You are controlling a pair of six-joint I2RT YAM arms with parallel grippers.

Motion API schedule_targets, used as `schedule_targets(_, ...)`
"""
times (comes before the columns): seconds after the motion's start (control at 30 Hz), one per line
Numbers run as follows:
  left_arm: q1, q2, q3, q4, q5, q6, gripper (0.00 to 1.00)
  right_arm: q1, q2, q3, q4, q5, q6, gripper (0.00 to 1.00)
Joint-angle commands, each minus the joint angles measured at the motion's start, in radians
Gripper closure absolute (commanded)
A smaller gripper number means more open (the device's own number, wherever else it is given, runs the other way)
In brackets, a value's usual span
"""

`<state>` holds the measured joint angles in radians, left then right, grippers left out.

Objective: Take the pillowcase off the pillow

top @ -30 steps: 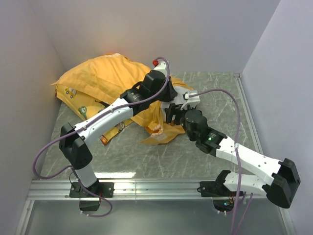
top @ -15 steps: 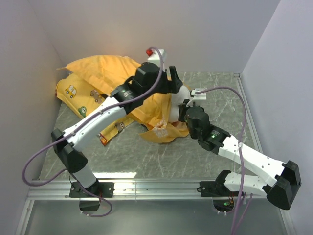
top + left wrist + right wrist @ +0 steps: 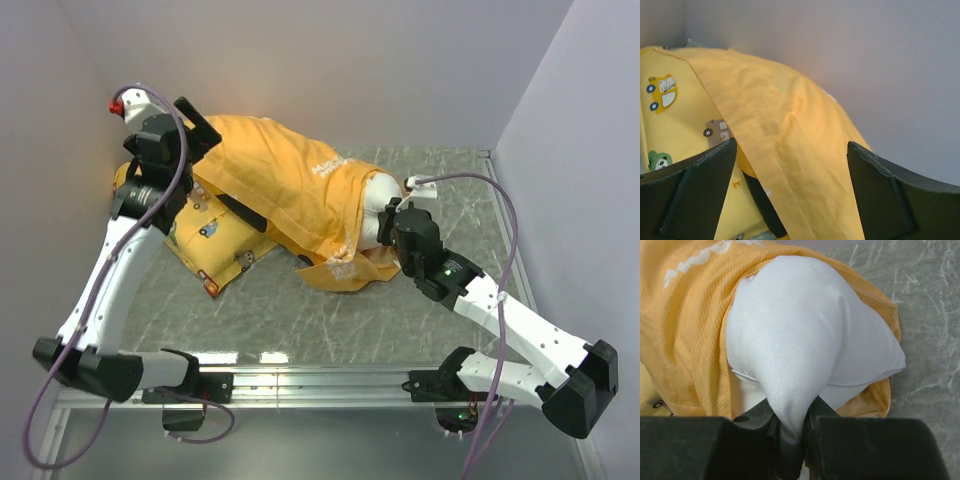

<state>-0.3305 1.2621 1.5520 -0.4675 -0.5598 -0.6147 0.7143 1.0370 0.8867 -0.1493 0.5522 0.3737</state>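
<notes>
Left jaws stand spread wide at the far left corner, close to the back wall (image 3: 300, 70). The left wrist view shows both fingers (image 3: 695, 190) well apart. A band of the pillowcase (image 3: 280, 185) runs between them, and no pinch on the cloth is visible.

Below these jaws a yellow cushion (image 3: 215, 240) printed with little vehicles rests on the tabletop (image 3: 330, 320), partly overlaid by the cloth.

Pillowcase: orange, drawn out from the left jaws across the middle of the tabletop, with its open end bunched around the pillow (image 3: 378, 192).

Pillow: white, with one plump end exposed out of the opening at the right and the rest covered.

Right jaws are clenched on a corner of that exposed white end. The fabric is pinched into a tight fold between them, and orange cloth lies against both sides of the pillow.
</notes>
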Motion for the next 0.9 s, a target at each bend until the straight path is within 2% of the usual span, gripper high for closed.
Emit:
schedule_targets(0.0,0.117,0.097,-0.024,0.004,0.107,-0.098,0.03,-0.024,-0.045,0.075,0.037,0.006,0.007,1.00)
schedule_targets(0.07,0.198,0.111,-0.061,0.083,0.162,-0.118,0.02,-0.042,-0.049,0.074,0.036,-0.018,0.008,1.00)
schedule_targets(0.17,0.277,0.184,-0.063,0.119,0.257,-0.166,0.01,-0.058,-0.049,0.080,0.027,-0.032,0.011,1.00)
schedule_targets(0.47,0.393,0.382,0.042,0.203,0.322,-0.227,0.04,-0.070,-0.038,0.130,-0.016,-0.040,-0.004,1.00)
schedule_targets(0.6,0.427,0.447,0.048,0.292,0.369,-0.250,0.13,-0.087,-0.055,0.153,-0.045,-0.041,-0.018,1.00)
schedule_targets(0.67,0.444,0.482,0.056,0.346,0.420,-0.247,0.23,-0.099,-0.066,0.162,-0.053,-0.055,-0.019,1.00)
schedule_targets(0.77,0.458,0.528,0.078,0.392,0.487,-0.249,0.62,-0.128,-0.078,0.172,-0.064,-0.066,-0.024,1.00)
schedule_targets(0.8,0.459,0.537,0.104,0.389,0.497,-0.250,0.87,-0.145,-0.083,0.175,-0.068,-0.066,-0.024,1.00)
schedule_targets(0.83,0.467,0.545,0.118,0.386,0.500,-0.247,0.97,-0.159,-0.087,0.182,-0.075,-0.067,-0.024,1.00)
schedule_targets(0.87,0.470,0.549,0.131,0.383,0.498,-0.247,1.00,-0.173,-0.091,0.192,-0.084,-0.067,-0.018,1.00)
